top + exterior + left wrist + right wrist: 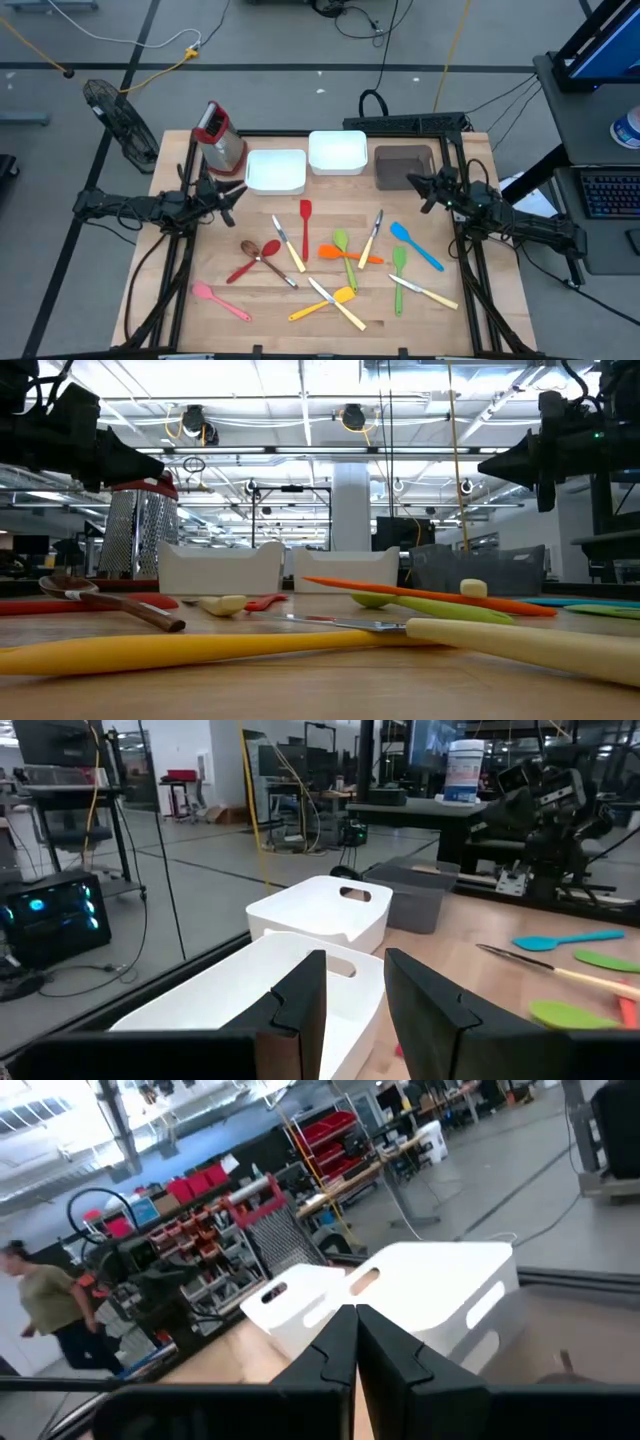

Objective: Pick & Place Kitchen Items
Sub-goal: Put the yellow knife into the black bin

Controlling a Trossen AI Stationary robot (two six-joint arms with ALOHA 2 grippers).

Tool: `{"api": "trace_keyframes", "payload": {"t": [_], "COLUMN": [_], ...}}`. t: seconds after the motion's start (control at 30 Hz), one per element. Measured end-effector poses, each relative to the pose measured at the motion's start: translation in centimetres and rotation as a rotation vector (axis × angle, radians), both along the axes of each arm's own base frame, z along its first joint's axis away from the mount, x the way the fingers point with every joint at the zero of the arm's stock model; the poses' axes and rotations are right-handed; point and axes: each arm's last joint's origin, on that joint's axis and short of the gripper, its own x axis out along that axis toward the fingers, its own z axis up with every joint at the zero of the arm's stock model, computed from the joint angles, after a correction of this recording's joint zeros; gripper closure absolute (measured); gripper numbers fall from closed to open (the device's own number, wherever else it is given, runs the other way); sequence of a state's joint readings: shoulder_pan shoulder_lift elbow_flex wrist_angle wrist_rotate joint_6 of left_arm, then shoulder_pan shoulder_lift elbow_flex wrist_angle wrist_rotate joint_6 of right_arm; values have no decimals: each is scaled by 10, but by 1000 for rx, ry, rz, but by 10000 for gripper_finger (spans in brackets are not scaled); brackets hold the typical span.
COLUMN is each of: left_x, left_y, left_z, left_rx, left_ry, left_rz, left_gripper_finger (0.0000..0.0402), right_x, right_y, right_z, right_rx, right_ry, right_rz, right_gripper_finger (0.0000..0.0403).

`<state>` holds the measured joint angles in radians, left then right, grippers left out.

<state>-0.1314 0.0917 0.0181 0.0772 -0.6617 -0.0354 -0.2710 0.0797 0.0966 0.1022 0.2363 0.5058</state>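
Left gripper hovers at the table's left edge, just in front of the red-topped metal grater and beside the nearer white tray. Fingers parted a moderate gap, nothing between them.

Right gripper hovers at the right side, close to the dark tray. Fingers pressed together, empty.

Kitchen items lie scattered on the wooden table between and in front of both grippers, none touched:
- red spatula, upright in the high view, nearest the white tray
- brown spoon crossing a red spoon
- pink spatula near the front left, well apart from the left gripper
- yellow spatula crossed by a pale-handled knife
- orange spatula lying over a green spoon
- blue spatula, closest to the right gripper
- second green spoon, with another pale-handled knife across it

A second white tray sits between the first and the dark one.
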Motion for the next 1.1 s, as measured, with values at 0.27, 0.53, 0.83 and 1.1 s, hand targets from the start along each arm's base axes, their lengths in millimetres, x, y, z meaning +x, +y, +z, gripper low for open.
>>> {"api": "trace_keyframes", "payload": {"t": [0.27,0.53,0.83,1.1], "left_x": [0,0,0,0], "left_y": [0,0,0,0], "left_z": [0,0,0,0], "left_rx": [-31,-44,-20,-21], "left_ry": [-19,-27,-13,-13], "left_rz": [-1,-1,0,0], "left_gripper_finger": [295,295,295,295], "right_x": [0,0,0,1], "right_y": [0,0,0,3], "right_z": [0,6,6,6], "right_rx": [-5,-23,-68,-222], "right_ry": [-42,-102,-70,-3], "right_rz": [2,2,-5,83], "right_gripper_finger": [399,399,399,399]}}
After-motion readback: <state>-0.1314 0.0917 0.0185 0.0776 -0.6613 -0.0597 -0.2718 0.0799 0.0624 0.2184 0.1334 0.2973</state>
